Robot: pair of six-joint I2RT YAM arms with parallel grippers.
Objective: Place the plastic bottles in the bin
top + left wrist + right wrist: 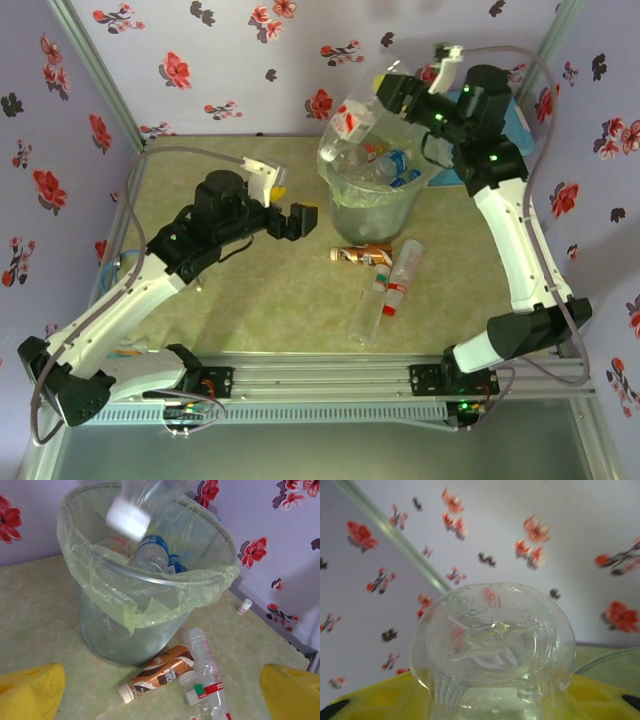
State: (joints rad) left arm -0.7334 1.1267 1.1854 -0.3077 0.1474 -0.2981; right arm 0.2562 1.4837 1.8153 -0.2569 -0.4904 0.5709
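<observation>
At centre-left of the top view, the left gripper (290, 222) gapes wide and empty just beside the bin (372, 215), which holds several bottles (385, 165). Three loose bottles (390, 285) lie on the table (250, 300) at lower centre — and at upper right the right gripper (385, 95) clamps a clear bottle (352, 122) above the bin's mouth.
</observation>
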